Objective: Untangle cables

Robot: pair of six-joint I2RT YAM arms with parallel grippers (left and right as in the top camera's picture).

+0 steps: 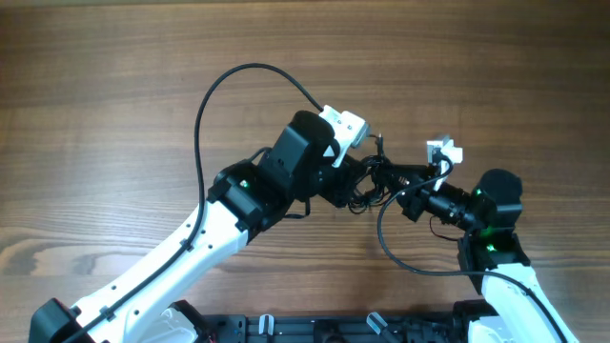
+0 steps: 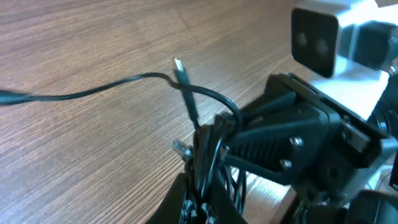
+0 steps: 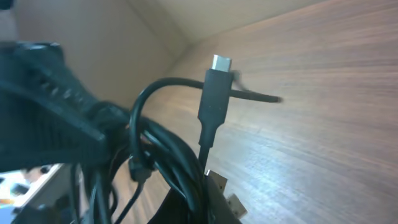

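The cables (image 1: 376,181) are a small knotted bundle of thin black cords held above the table between both grippers. My left gripper (image 1: 358,184) is shut on the bundle from the left. My right gripper (image 1: 407,197) is shut on it from the right. In the left wrist view the cords (image 2: 208,155) rise out of my jaws (image 2: 214,208). One plug end (image 2: 178,66) sticks up and a strand trails off left. The right gripper (image 2: 292,140) is close beyond. In the right wrist view the bundle (image 3: 165,155) runs into my jaws (image 3: 208,202). A USB-C plug (image 3: 216,93) stands upright above them.
The wooden table (image 1: 114,86) spreads all round. The left arm's thicker black cable (image 1: 205,105) arcs above the table at centre left. Another thick cable (image 1: 396,255) loops by the right arm. The left gripper body (image 3: 50,112) fills the left of the right wrist view.
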